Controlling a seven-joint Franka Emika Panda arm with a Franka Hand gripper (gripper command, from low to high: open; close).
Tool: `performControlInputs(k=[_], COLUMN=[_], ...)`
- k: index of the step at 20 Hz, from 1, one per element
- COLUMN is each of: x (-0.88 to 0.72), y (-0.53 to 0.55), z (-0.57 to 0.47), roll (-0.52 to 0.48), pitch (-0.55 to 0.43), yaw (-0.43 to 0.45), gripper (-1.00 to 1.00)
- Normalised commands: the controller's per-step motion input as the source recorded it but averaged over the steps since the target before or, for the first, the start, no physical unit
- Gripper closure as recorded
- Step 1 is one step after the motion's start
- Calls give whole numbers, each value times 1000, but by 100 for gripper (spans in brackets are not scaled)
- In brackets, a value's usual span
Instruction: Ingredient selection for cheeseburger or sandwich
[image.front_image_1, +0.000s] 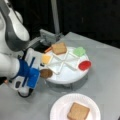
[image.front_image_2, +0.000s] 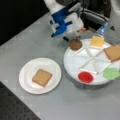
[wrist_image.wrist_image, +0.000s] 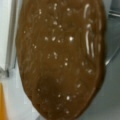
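Gripper (image.front_image_1: 41, 74) at a front view's left, fingers open by the dark brown patty (image.front_image_1: 46, 73) at the rim of the white divided tray (image.front_image_1: 65, 75). Fills the wrist view (wrist_image.wrist_image: 61, 58), long axis running top to bottom. Could slip: thin disc, narrow grip. Further right, toast square (image.front_image_1: 78, 111) flat on paper plate (image.front_image_1: 60, 106).

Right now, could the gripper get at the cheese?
Probably yes: the gripper is open and empty, by the patty at the tray edge. The cheese lies uncovered in the neighbouring compartment.
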Motion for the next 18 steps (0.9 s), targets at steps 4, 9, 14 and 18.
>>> performControlInputs(k=[4,9,14,18], x=[129,109,115,121], y=[-96,-31,-3,-43], z=[-14,-38,-99,-104], roll=[263,249,275,283], pitch=[-36,-38,-44,-47], yaw=[1,3,19,48], gripper=[-100,-100,-100,-100])
